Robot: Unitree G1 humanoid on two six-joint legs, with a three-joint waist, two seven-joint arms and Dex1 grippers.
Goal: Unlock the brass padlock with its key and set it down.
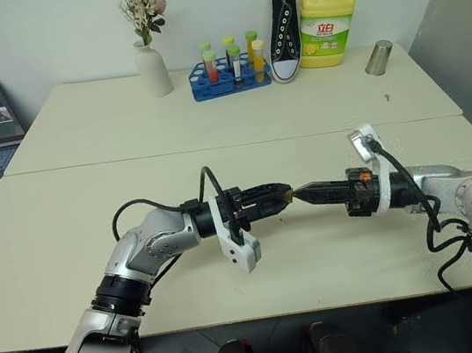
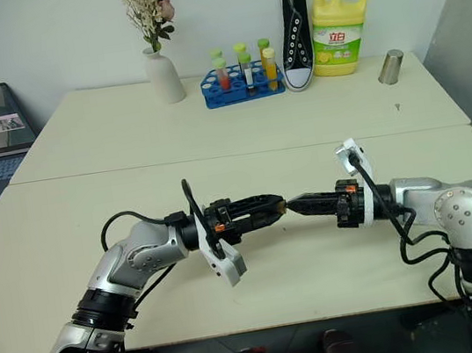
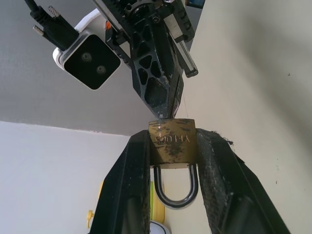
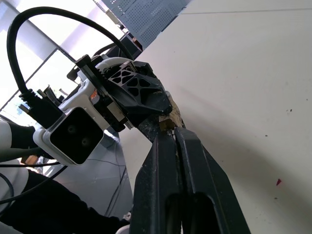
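The brass padlock is in the middle of the left wrist picture, held above the desk and not lying on it. The left gripper has its jaws gripping the gold body from both sides, and the silvery shackle hangs back between the two fingers, toward the wrist. So the long axis of the lock runs along the left gripper, and its keyhole face looks outward to the other arm.

The right gripper comes from the right of the frame, tip to tip with the left one in the lower centre of the head view. Its jaws are closed, and they touch the outer face of the lock. I cannot make out the key itself between them. As I judge, the coming move is a turn about this common line, so both grippers must stay in one line.
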